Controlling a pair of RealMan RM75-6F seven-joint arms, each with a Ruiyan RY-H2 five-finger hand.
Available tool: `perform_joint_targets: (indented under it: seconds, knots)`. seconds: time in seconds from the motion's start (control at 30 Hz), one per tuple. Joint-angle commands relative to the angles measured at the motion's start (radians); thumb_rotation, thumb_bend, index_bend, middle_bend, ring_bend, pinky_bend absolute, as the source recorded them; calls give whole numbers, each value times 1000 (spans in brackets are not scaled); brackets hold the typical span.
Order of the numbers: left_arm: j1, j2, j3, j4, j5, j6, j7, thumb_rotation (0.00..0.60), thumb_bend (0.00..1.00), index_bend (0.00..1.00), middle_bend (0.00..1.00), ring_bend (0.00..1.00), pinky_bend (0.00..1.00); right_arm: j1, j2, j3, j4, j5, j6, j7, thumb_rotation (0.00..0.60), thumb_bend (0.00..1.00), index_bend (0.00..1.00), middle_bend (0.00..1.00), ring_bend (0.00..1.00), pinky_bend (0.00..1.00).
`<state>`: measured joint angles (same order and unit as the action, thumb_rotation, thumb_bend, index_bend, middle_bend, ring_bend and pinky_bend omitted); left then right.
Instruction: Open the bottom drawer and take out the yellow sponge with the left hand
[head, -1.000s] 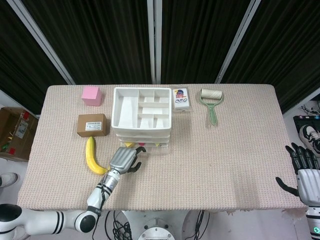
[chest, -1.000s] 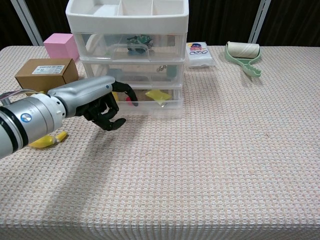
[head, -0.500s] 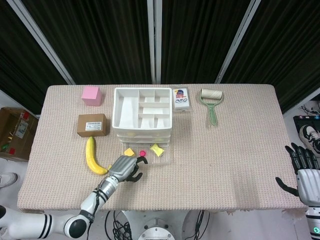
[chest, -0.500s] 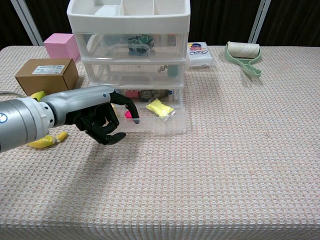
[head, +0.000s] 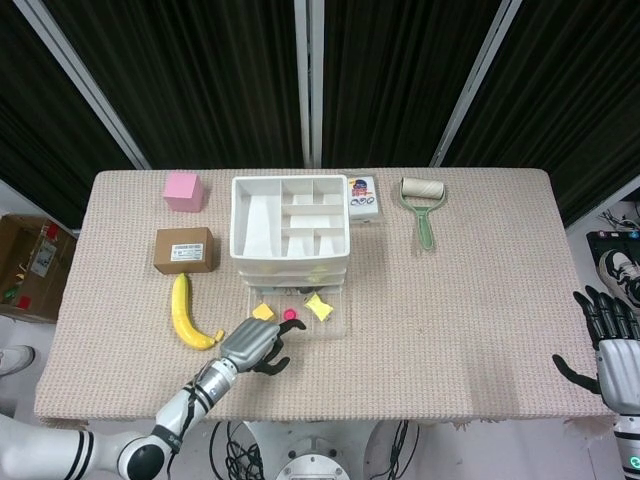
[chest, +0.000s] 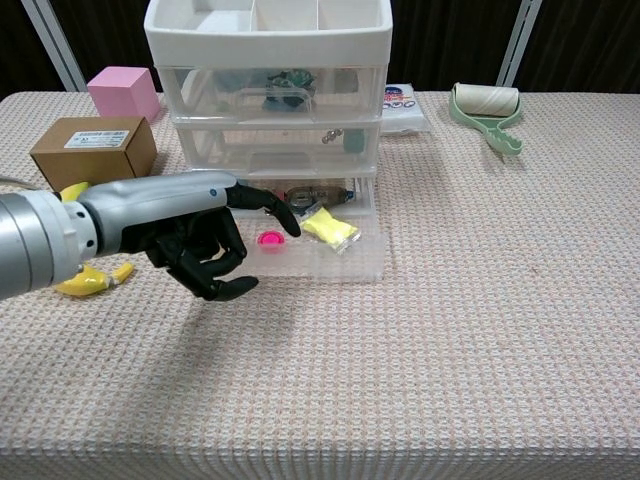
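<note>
The white three-drawer unit (head: 290, 222) (chest: 270, 80) stands mid-table with its clear bottom drawer (head: 342, 322) (chest: 365, 270) pulled out toward me. Inside lie a yellow sponge (head: 318, 306) (chest: 331, 228) on the right, a small pink object (head: 290, 315) (chest: 270, 239) and another yellow piece (head: 263, 312). My left hand (head: 255, 346) (chest: 205, 250) sits at the drawer's front left, one finger hooked over its front edge, the rest curled with nothing in them. My right hand (head: 605, 340) hangs open off the table's right edge.
A banana (head: 186, 314) (chest: 88, 280) lies just left of my left hand. A brown box (head: 184, 250) (chest: 92, 148) and a pink cube (head: 184, 191) (chest: 122, 92) are at back left. A white packet (head: 362, 197) (chest: 400, 108) and a green lint roller (head: 423, 200) (chest: 487, 112) are at back right.
My left hand has drawn back toward me, pulling the bottom drawer from slightly open to well open. The sponge and pink object inside are now exposed. The right hand stays still.
</note>
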<state>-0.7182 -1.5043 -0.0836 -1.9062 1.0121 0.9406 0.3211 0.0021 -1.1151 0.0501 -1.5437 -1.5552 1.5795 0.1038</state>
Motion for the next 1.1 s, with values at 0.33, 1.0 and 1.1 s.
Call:
perform_joint_targets:
  seconds: [0.33,1.0,1.1]
  knots:
    - [-27,71,-29,-3,52,78,115,600,358,209,828,957,1000,-4,1,-3,9,-12,12,13,600,120,0,0,0,0]
    - [-122,4,-3,147,-35,77,400,600,245,325,840,972,1000,-16,-7,-9,27,-13,19,28,600,119,0,0,0,0]
    - [-133,13,9,134,-49,68,432,600,245,320,837,971,1000,-15,-8,-10,28,-14,17,28,600,121,0,0,0,0]
